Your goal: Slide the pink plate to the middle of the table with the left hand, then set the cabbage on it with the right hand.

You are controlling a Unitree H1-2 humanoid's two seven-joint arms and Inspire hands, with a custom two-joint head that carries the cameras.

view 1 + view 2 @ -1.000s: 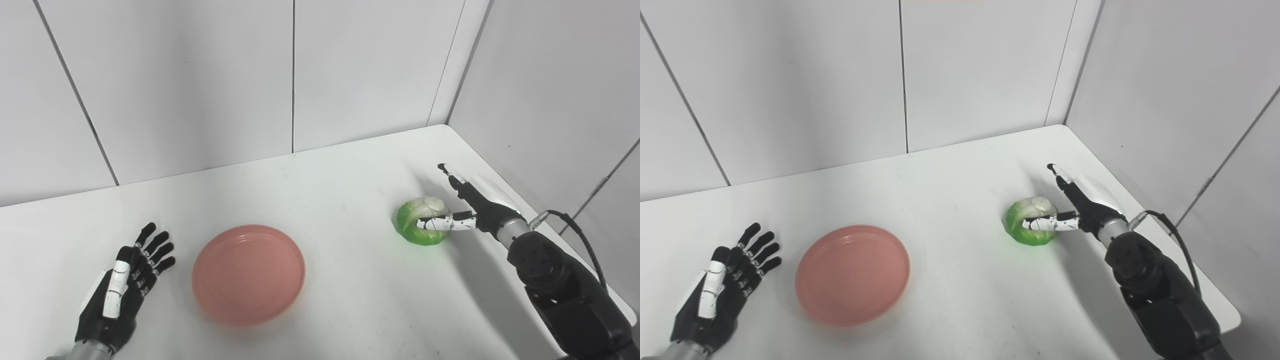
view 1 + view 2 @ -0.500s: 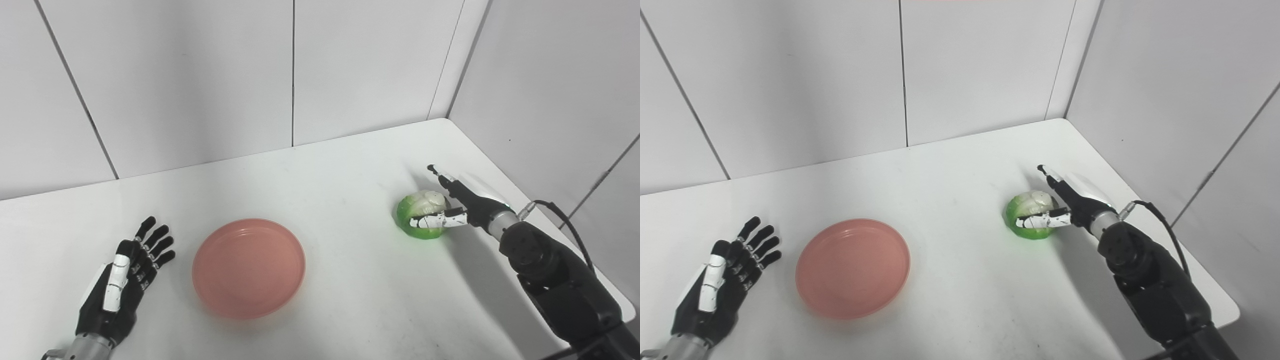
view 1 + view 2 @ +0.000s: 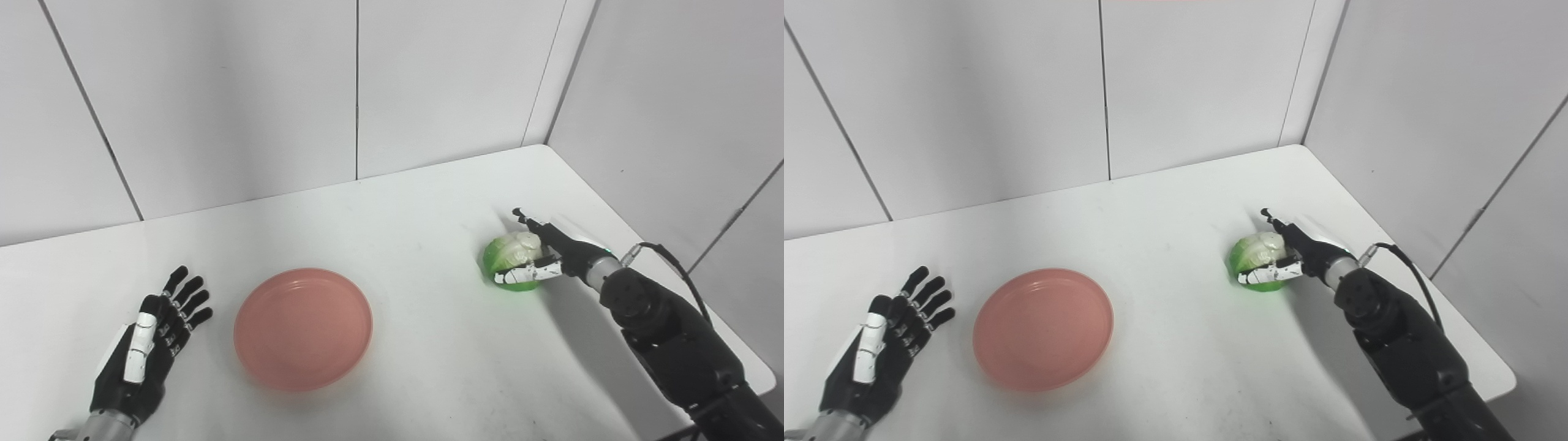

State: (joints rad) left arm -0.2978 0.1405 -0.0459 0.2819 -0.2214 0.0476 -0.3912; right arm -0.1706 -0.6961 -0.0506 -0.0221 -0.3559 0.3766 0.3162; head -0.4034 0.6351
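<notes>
Right hand is reaching flat, fingers open around one cabbage; left hand is lying released beside one pink plate.

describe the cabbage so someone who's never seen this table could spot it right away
On the white table, look toward the right side, near the corner where the two wall panels meet. There the right hand has its fingers and thumb around a small round cabbage. It is the only green thing on the table, pale at the top, well apart from the flat pink plate to its left.
</notes>
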